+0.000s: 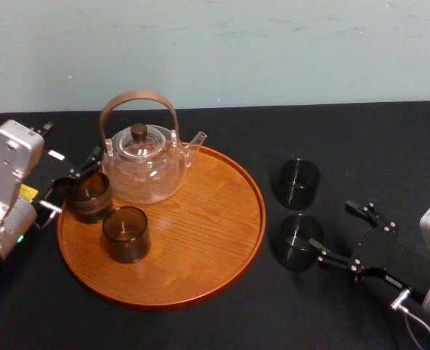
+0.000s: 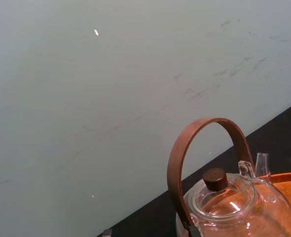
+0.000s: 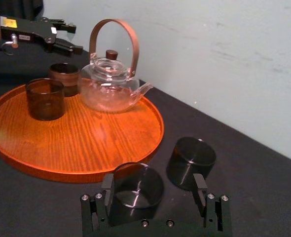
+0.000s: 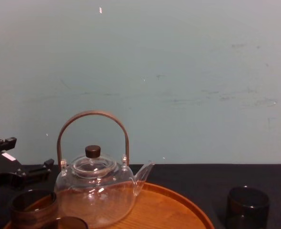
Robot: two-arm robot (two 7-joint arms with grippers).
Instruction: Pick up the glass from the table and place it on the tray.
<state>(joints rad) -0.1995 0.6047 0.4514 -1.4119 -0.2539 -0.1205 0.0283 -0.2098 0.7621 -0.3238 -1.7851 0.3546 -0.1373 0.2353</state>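
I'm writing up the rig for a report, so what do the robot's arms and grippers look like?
Both arms end in silver-grey boxy wrist housings carrying flat black grippers with two slim jaws. The left gripper has a white sticker, plus a yellow label and a small green light on its wrist. The right gripper shows silver screws and a thin grey cable at its wrist.

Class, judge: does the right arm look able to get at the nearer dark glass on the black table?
Probably yes: the right gripper, jaws open, sits right at the nearer dark smoked glass with nothing between, though the glass lies off-centre. The farther dark glass stands apart.
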